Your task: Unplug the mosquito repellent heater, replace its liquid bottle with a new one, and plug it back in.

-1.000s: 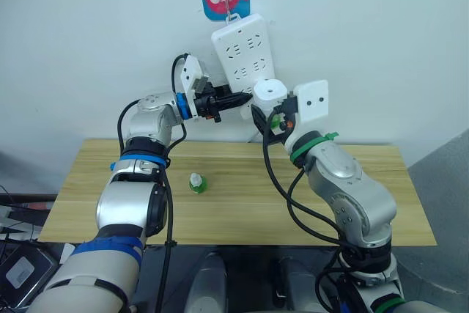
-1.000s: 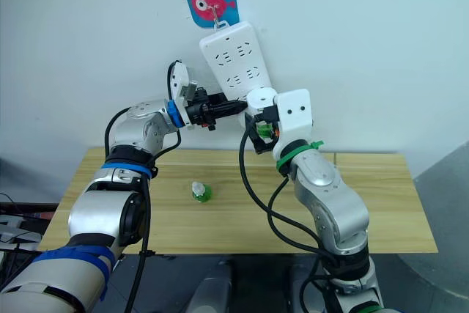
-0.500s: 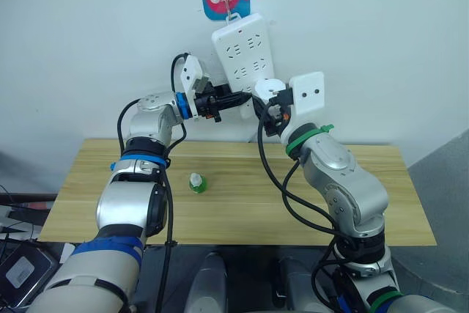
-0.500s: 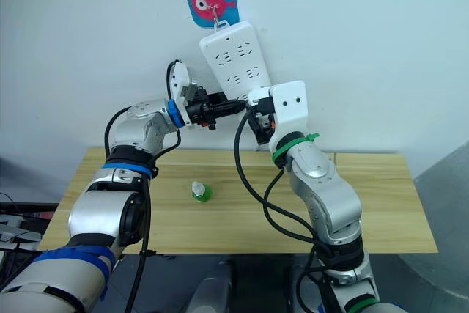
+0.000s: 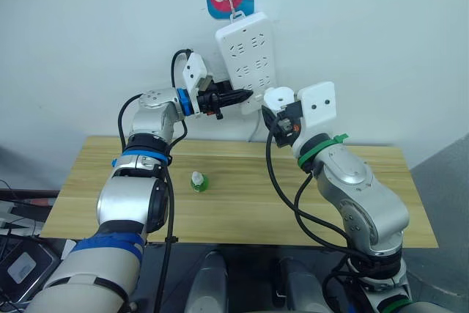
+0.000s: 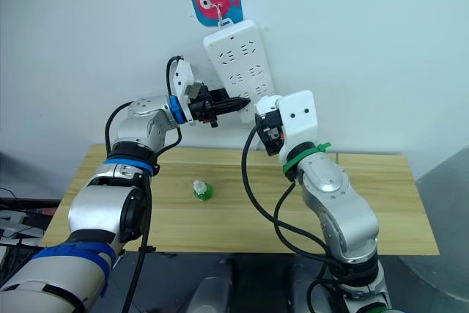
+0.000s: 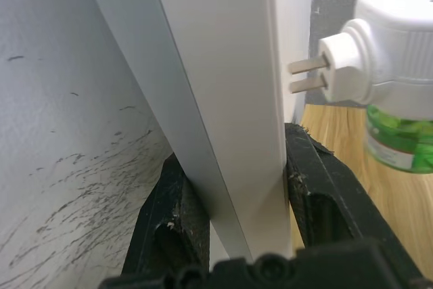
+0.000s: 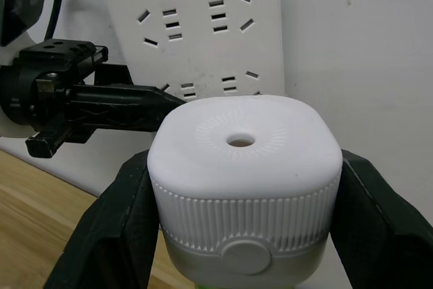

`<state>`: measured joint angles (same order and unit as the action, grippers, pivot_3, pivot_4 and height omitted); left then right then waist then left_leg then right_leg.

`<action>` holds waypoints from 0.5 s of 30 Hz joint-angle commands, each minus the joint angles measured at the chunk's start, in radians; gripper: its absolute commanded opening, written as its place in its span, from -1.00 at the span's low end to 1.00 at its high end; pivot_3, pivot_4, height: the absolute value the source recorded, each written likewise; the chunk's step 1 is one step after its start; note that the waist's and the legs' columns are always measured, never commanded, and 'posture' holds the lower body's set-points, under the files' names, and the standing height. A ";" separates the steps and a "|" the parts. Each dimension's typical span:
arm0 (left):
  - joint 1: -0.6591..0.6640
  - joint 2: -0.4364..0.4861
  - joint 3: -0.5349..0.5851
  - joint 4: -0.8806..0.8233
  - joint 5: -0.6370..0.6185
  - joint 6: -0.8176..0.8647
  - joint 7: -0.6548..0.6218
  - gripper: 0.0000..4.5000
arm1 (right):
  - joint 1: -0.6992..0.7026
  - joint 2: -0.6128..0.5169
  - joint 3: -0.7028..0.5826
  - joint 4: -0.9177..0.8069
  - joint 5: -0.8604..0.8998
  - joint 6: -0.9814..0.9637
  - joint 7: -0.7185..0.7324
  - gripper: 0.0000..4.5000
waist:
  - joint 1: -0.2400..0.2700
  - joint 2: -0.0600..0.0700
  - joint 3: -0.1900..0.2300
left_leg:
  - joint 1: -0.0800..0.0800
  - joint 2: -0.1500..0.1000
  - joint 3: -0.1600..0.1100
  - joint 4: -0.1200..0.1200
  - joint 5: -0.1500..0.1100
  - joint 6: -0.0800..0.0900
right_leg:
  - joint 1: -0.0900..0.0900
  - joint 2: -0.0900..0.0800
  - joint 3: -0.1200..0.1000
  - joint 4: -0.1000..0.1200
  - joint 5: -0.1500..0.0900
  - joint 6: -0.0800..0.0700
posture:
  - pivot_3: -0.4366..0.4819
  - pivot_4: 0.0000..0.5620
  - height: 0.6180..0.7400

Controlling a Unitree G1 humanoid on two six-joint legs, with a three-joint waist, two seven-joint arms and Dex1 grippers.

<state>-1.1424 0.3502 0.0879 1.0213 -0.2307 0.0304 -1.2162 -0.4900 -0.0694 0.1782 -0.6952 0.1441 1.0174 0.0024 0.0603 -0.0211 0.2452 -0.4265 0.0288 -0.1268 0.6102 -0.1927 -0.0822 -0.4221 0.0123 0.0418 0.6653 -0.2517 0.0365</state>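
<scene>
Against a white wall, the right gripper (image 8: pixel 240 235) clamps the mosquito repellent heater (image 8: pixel 243 167) by its ribbed sides (light, rigid, likely slick plastic) while the left gripper (image 7: pixel 233 225) pinches the power strip (image 5: pixel 247 60) edge.

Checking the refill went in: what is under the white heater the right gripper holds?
A bottle of green liquid sits under the mosquito repellent heater, held by the right gripper. Its neck is hidden inside the heater, so how fully it seats cannot be seen.

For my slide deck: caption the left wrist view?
Left hand clamps the power strip while the heater's prongs hover unplugged beside it.
</scene>
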 commanded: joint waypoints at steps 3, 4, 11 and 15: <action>-0.016 0.029 0.031 0.006 -0.005 0.006 0.059 -0.42 | 0.017 0.013 -0.053 -0.070 0.018 -0.026 0.014 0.32 | -0.007 0.000 0.000 | 0.000 0.000 0.000 0.000 0.003 0.000 | 0.001 0.000 0.000 0.000 0.001 -0.001 | 0.43 -0.13 1.00; -0.011 0.037 0.034 0.000 -0.008 0.010 0.056 -0.42 | 0.027 0.009 -0.065 -0.070 0.021 -0.034 0.022 0.32 | -0.008 0.000 0.000 | 0.000 0.000 0.000 0.000 0.003 0.000 | 0.000 0.000 0.000 0.000 0.001 -0.001 | 0.43 -0.13 1.00; 0.040 0.094 0.048 -0.063 -0.020 0.042 0.055 0.55 | 0.093 -0.010 -0.138 -0.020 0.038 -0.129 0.069 0.32 | -0.024 0.001 0.000 | 0.000 0.000 0.000 -0.002 0.003 0.000 | -0.001 0.000 -0.001 0.001 0.001 -0.001 | 0.48 -0.20 1.00; 0.125 0.141 0.061 -0.181 -0.041 0.095 0.053 1.00 | 0.135 -0.029 -0.161 0.027 0.050 -0.202 0.104 0.32 | -0.037 0.001 0.000 | 0.003 0.001 0.000 -0.002 0.004 0.000 | 0.000 0.000 0.000 0.007 0.001 -0.001 | 0.52 -0.25 1.00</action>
<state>-1.0413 0.4410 0.1090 0.8943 -0.2572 0.1005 -1.1975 -0.3629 -0.0913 0.0401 -0.6595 0.1807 0.8675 0.0904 0.0234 -0.0202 0.2454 -0.4213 0.0295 -0.1255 0.6085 -0.1889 -0.0821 -0.4223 0.0126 0.0430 0.6741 -0.2512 0.0350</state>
